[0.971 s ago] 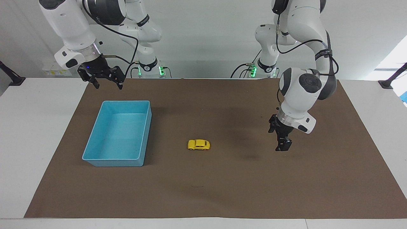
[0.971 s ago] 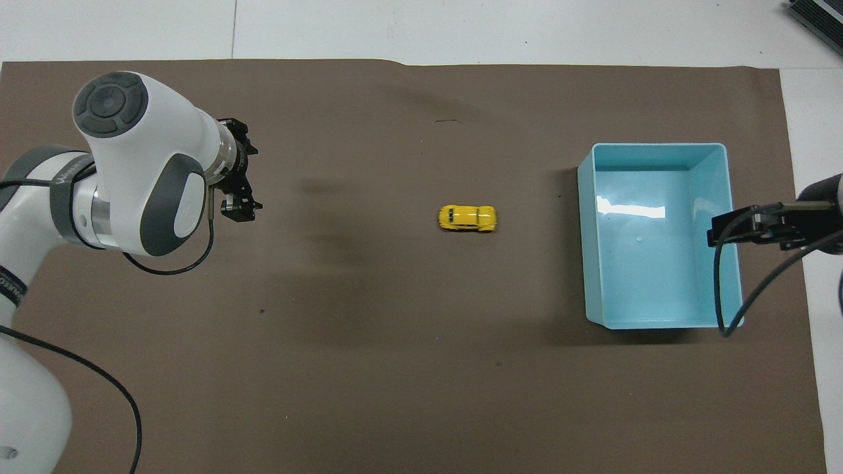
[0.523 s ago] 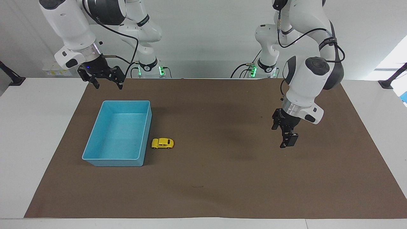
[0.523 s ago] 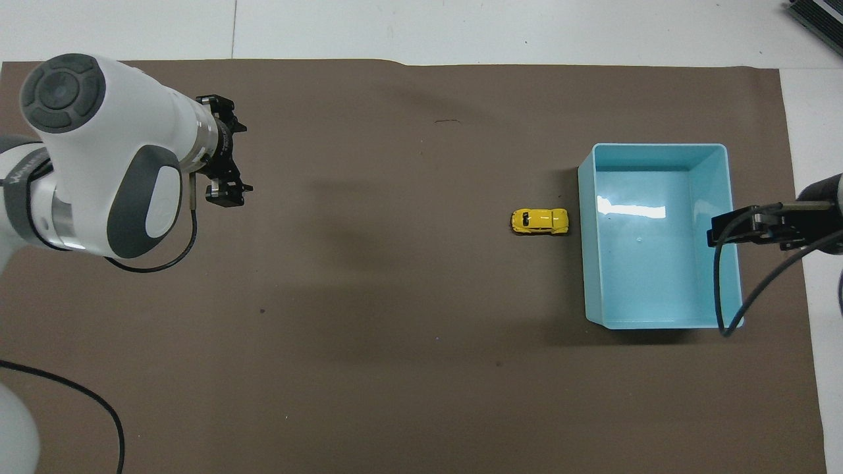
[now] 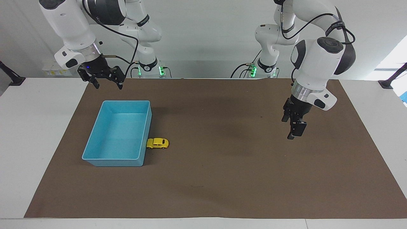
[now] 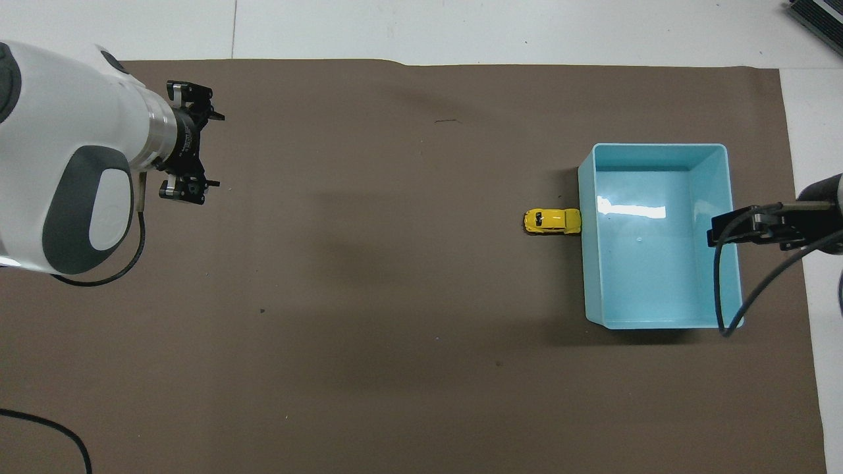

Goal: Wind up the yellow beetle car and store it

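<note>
The yellow beetle car (image 5: 157,143) stands on the brown mat with its nose against the side wall of the light blue bin (image 5: 127,102), outside it. In the overhead view the car (image 6: 553,222) touches the bin's wall (image 6: 652,146). My left gripper (image 5: 294,132) hangs open and empty in the air over bare mat toward the left arm's end of the table, well away from the car; it also shows in the overhead view (image 6: 207,148). My right gripper (image 5: 107,85) is open and empty, raised over the bin's right edge in the overhead view, waiting.
The brown mat (image 5: 222,178) covers most of the white table. The bin is empty inside.
The car has rolled across the mat from the middle to the bin and stopped against its wall. My left gripper has risen almost straight up. The right arm has not moved.
</note>
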Action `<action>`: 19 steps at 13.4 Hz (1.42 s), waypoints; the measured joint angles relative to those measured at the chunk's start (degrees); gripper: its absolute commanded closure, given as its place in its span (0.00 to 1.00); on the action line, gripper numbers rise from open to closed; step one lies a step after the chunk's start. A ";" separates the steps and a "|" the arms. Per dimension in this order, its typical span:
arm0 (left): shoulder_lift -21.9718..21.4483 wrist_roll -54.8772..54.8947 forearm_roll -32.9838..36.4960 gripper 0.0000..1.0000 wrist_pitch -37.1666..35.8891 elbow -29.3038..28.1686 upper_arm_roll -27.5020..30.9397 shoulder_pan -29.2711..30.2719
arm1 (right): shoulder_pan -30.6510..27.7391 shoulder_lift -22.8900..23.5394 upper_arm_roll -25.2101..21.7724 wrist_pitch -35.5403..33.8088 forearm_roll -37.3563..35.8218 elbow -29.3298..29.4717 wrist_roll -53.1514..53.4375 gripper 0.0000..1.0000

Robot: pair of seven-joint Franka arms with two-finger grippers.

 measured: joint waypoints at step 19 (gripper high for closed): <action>-8.33 83.15 0.00 0.00 -17.93 -0.34 0.58 9.15 | 0.30 -0.53 0.37 -0.15 -0.01 -0.07 2.21 0.00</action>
